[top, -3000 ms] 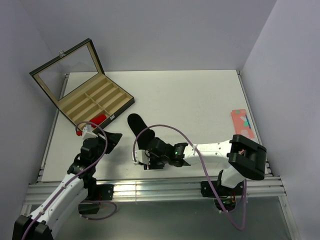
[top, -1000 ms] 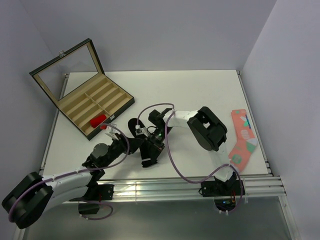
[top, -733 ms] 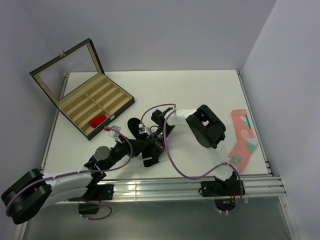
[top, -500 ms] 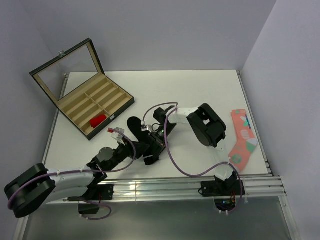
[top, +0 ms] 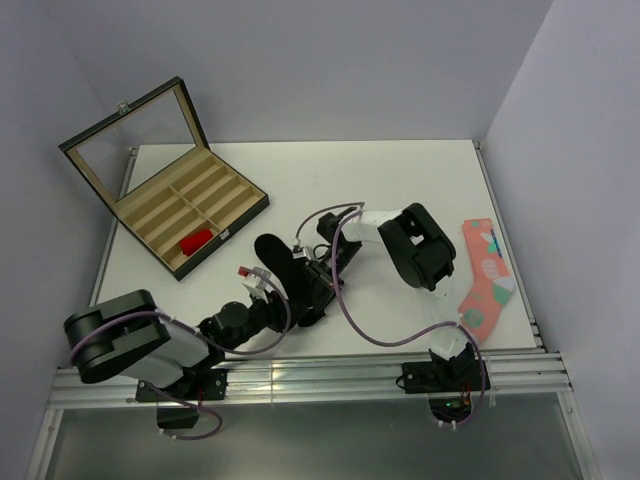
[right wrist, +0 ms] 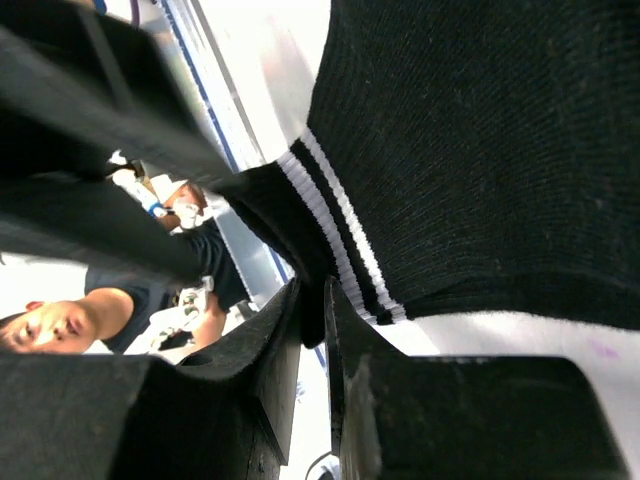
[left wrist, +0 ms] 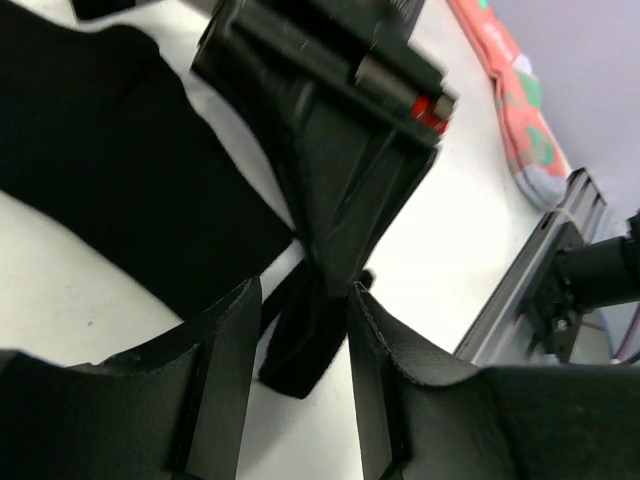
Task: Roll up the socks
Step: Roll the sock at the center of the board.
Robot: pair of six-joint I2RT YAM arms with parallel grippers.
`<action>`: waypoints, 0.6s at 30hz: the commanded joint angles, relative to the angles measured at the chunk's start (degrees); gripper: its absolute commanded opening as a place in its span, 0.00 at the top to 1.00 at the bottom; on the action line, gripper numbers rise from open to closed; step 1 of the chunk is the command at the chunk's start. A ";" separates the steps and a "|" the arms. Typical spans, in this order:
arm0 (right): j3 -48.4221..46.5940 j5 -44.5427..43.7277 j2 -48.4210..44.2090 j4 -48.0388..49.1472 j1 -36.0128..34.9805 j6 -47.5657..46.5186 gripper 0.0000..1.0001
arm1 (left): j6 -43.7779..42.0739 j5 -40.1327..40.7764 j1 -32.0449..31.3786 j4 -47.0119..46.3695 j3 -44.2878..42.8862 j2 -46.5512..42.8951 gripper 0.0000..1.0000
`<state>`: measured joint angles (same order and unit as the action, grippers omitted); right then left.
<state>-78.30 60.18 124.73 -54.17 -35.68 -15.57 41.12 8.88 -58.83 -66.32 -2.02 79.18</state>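
Note:
A black sock (top: 272, 252) lies near the table's front centre, toe toward the back. My right gripper (top: 312, 295) is shut on its cuff; in the right wrist view the two white stripes (right wrist: 340, 230) bend into the pinch of the right gripper (right wrist: 312, 300). My left gripper (top: 285, 300) is low on the table just left of it. It stands open, its fingertips (left wrist: 250, 300) on either side of the folded cuff end (left wrist: 305, 340) that hangs from the right gripper's fingers (left wrist: 340, 200). A red sock (top: 197, 241) lies in the box.
An open black compartment box (top: 235, 228) with a raised glass lid (top: 130, 145) stands at the back left. A salmon-pink patterned sock (top: 483, 275) lies bent near the right edge. The metal rail (left wrist: 540, 270) of the front edge is close in front of the grippers.
My left arm has stretched flat and slid right until its fingers straddle the cuff. The right gripper closed on the cuff and drifted slightly right.

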 commanded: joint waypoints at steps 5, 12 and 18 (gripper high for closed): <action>0.08 2.30 -0.80 -5.33 1.23 -4.20 0.79 | -0.25 0.87 -1.55 -18.13 8.18 11.08 0.51; -0.71 2.48 -0.71 -6.21 1.40 -4.29 0.79 | -1.83 0.08 -1.55 -16.39 8.35 8.11 0.43; -1.68 2.40 -0.63 -6.47 1.58 -3.50 0.80 | -4.47 -4.05 -1.64 -6.46 6.25 2.30 0.40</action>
<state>-78.35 61.12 124.73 -58.72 -34.46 -18.94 39.53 7.64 -60.10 -72.69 -2.24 83.31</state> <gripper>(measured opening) 0.208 0.603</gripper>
